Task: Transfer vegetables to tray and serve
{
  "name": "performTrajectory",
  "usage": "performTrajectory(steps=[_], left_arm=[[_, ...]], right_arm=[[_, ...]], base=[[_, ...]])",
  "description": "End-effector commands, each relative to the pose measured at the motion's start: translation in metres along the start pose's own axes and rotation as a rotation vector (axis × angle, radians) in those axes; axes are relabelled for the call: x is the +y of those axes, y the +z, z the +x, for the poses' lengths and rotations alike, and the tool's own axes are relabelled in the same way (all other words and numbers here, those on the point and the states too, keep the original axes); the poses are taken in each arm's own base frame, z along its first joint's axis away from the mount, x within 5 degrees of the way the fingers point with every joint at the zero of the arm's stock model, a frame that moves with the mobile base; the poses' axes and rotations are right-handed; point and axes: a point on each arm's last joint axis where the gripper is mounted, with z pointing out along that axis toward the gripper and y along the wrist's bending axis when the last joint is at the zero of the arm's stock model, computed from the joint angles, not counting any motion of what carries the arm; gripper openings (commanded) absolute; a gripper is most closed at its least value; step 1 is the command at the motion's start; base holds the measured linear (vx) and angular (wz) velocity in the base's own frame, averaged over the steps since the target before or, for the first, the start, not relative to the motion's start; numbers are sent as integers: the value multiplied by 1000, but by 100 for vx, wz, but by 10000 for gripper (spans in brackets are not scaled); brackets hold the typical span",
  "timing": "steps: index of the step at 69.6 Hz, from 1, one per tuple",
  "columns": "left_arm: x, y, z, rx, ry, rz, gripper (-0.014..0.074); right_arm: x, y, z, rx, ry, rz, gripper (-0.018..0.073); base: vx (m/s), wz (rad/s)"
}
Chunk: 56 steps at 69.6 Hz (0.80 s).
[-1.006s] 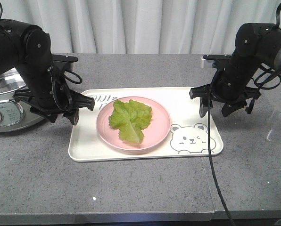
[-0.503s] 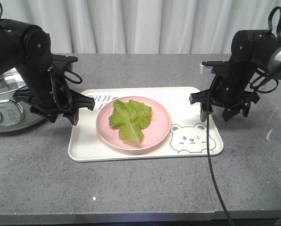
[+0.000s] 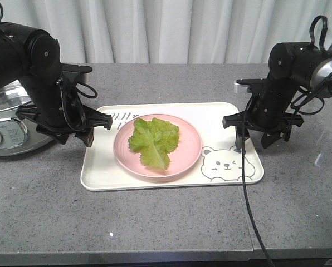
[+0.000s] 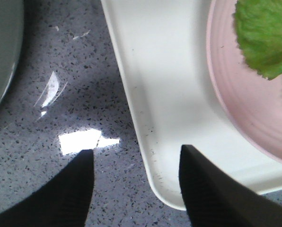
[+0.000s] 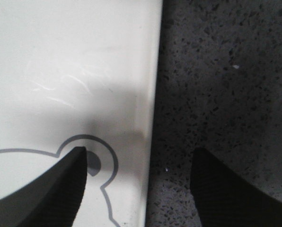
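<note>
Firstly, left gripper (image 4: 136,153): jaws apart, astride the left rim of the tray (image 4: 155,94) near a corner, one finger over the tray, the other over the grey speckled surface (image 4: 60,94)
Right gripper (image 5: 140,155): jaws apart, astride the tray's right rim, one finger over the bear drawing (image 3: 227,163), the other over the surface; contact with the tray cannot be told
Lettuce leaf (image 3: 153,140): lying on a pink plate (image 3: 188,150) resting mid-tray
Silver cooker (image 3: 4,130): on the surface, left of the tray
</note>
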Motion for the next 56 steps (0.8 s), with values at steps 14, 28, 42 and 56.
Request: performTrajectory(steps=[14, 28, 42, 56], left_arm=[[-1, -24, -1, -89, -9, 23, 397], [-1, -24, -1, -89, -9, 23, 397], [-1, -24, -1, -89, -9, 23, 397], [-1, -24, -1, -89, -9, 23, 397]], right_arm=[[0, -32, 5, -27, -6, 2, 456], [0, -32, 5, -27, -6, 2, 456], [0, -32, 5, -27, -6, 2, 456], [0, -32, 5, -27, -6, 2, 456]], base=[[0, 0], [0, 0], [0, 0], [0, 0]])
